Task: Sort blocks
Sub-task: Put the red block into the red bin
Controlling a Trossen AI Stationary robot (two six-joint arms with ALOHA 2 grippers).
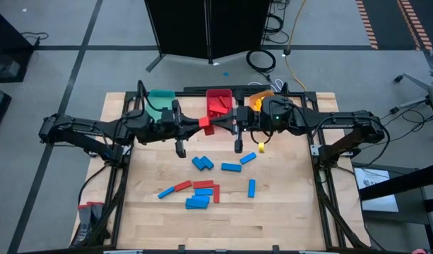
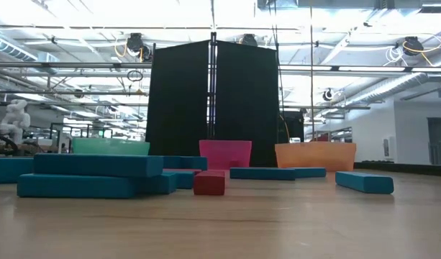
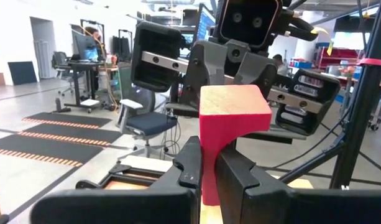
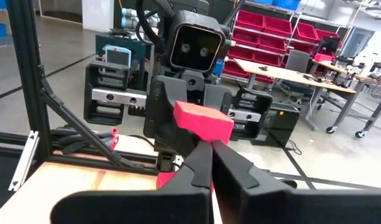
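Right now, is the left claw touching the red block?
Touching. The left wrist view shows the red block clamped in the left claw, both fingers pressed against its sides with no gap.

Both arms are reaching inward, the left gripper and right gripper meeting face to face, both clamping shut.

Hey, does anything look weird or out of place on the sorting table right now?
Yes: both grippers are shut, but only the left one on the red block, held in mid-air between them in front of the red bin. Left gripper and right gripper face each other.
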